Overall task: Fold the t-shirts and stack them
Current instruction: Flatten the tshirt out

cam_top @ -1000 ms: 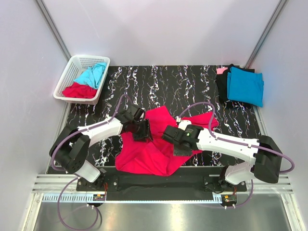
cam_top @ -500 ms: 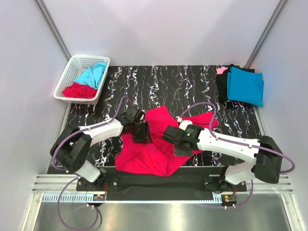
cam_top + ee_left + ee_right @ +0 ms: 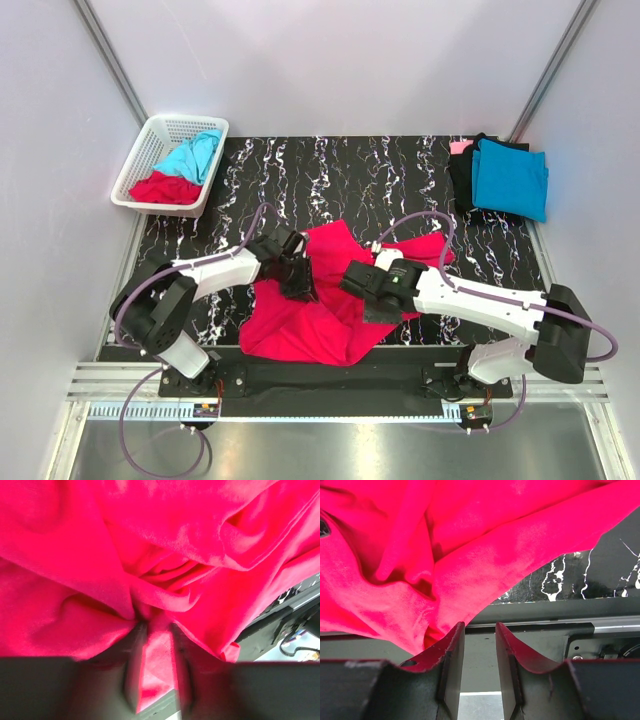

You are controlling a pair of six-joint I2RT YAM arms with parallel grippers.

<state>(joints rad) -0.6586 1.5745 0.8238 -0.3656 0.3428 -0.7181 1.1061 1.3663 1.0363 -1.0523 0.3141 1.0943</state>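
A crimson red t-shirt (image 3: 320, 315) lies crumpled on the black marbled table (image 3: 370, 175) between my two arms. My left gripper (image 3: 297, 283) sits on the shirt's left part. In the left wrist view its fingers (image 3: 134, 645) are closing around a gathered fold of the red cloth (image 3: 165, 580), but the left gripper (image 3: 154, 626) is not yet shut on it. My right gripper (image 3: 377, 308) hovers over the shirt's right side. In the right wrist view the right gripper (image 3: 479, 627) stands open with nothing between its fingers, and the red cloth (image 3: 470, 555) lies just beyond them.
A white lattice basket (image 3: 160, 127) at the back left holds a turquoise shirt (image 3: 195, 155) and a red one (image 3: 160, 188). At the back right a folded turquoise shirt (image 3: 510, 178) tops a stack with black (image 3: 463, 180) and pink (image 3: 460, 147) cloth. The table's near edge rail (image 3: 545, 625) is close.
My left gripper has narrowed onto a fold of the red shirt and shifted slightly. The right arm has barely moved.
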